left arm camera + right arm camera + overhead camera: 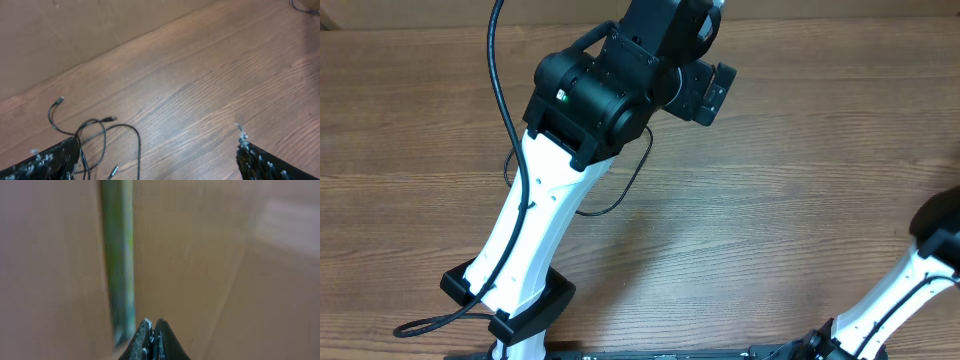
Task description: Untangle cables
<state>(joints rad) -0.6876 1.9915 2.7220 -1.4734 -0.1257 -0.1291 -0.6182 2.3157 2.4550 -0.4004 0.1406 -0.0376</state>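
Note:
The cables are thin black strands in a loose tangle on the wooden table, at the lower left of the left wrist view, with small plug tips showing. In the overhead view only one thin loop shows beside the left arm; the arm hides the rest. My left gripper is open wide and empty. Its left finger is high above the table. Its body shows in the overhead view. My right gripper is shut with nothing between its fingers, in front of a blurred brown background.
The left arm crosses the table from the bottom left to the top middle. A thick black cord runs down to it and loops at its base. The right arm is at the lower right edge. A blurred green strip shows in the right wrist view.

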